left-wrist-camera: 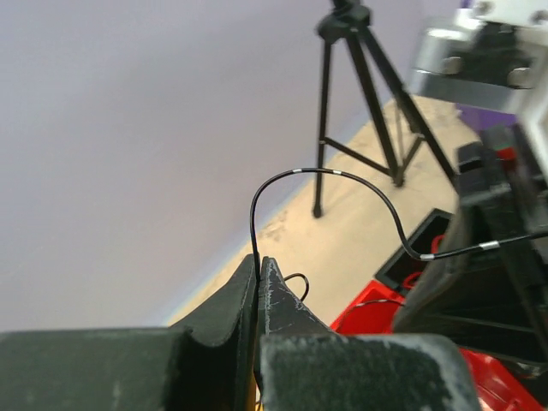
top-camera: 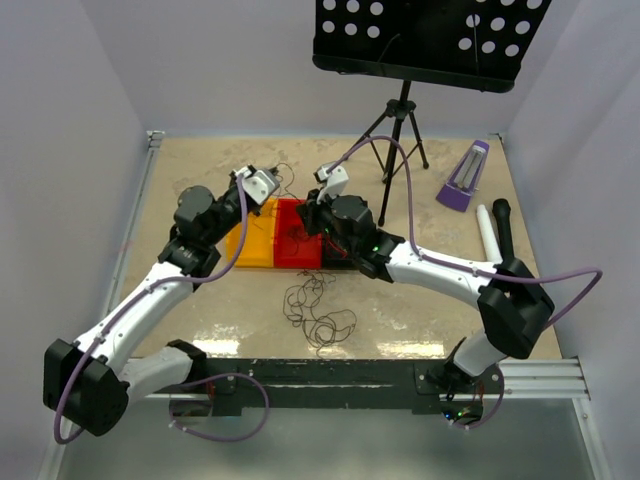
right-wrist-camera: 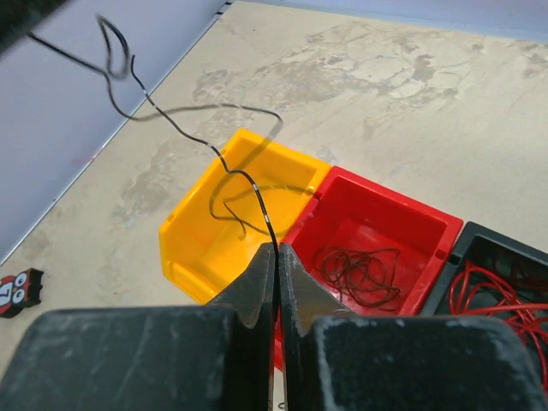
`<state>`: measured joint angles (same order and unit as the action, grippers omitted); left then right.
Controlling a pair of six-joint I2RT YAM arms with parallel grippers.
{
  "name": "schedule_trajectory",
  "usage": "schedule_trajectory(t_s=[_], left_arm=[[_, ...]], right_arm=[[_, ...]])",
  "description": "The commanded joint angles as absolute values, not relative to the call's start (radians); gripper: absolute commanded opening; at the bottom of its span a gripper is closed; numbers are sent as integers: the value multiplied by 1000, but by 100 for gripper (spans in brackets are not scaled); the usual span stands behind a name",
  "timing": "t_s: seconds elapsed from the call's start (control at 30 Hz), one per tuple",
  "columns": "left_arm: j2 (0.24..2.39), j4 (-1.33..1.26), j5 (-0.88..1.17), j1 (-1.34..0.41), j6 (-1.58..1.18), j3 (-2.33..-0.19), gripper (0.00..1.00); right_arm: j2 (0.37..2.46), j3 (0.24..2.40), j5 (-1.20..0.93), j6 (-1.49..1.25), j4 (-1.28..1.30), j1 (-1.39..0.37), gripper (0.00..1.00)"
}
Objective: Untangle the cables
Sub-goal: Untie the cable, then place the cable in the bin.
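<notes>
Black, string-thin wire (left-wrist-camera: 342,174) arcs loosely between the arms, the left gripper (left-wrist-camera: 259,262) and the right gripper (right-wrist-camera: 276,250) each clenched on it above the yellow and red bins. Sorting looks partly done: dark cables (right-wrist-camera: 360,278) lie in the red bin (right-wrist-camera: 402,210) and red cables (right-wrist-camera: 505,295) in the black bin (right-wrist-camera: 492,235), yet a knotted heap (top-camera: 318,310) lies unsorted on the table (top-camera: 200,160). A tripod (top-camera: 400,130) and a purple metronome (top-camera: 464,178) stand well behind, out of the way; the wire's own curls look likeliest to snag.
</notes>
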<state>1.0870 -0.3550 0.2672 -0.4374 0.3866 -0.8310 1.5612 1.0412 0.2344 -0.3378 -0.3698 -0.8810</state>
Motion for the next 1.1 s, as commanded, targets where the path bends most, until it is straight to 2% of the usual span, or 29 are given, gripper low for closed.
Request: schedule_trajectory(t_s=[0.0,0.03,0.17,0.2,0.5,0.9,1.07], left_arm=[[1037,-397,193,-388,391,-818,0],[1038,-394,198,-379,394,-822,0],[1057,-380,221,-361,393,-805,0],[1061,-385,230,-357,393,-792,0],[1078,-456,264,-336,374,-703,0],[1068,-477,308,-226,61,-752,0],[1074,-497,236,-210,-60,-700,0]], right_arm=[[1535,1071,180,-350,-419,-882,1],[1545,1080,170,-350,-414,-882,4],[1559,1108,149,-360,-388,-884,28],[1554,1104,150,-362,-387,-884,31],[1513,1060,150,-379,-373,-882,33],[1503,1077,118,-396,-364,-885,32],[1457,1048,153,-388,-347,-887,34]])
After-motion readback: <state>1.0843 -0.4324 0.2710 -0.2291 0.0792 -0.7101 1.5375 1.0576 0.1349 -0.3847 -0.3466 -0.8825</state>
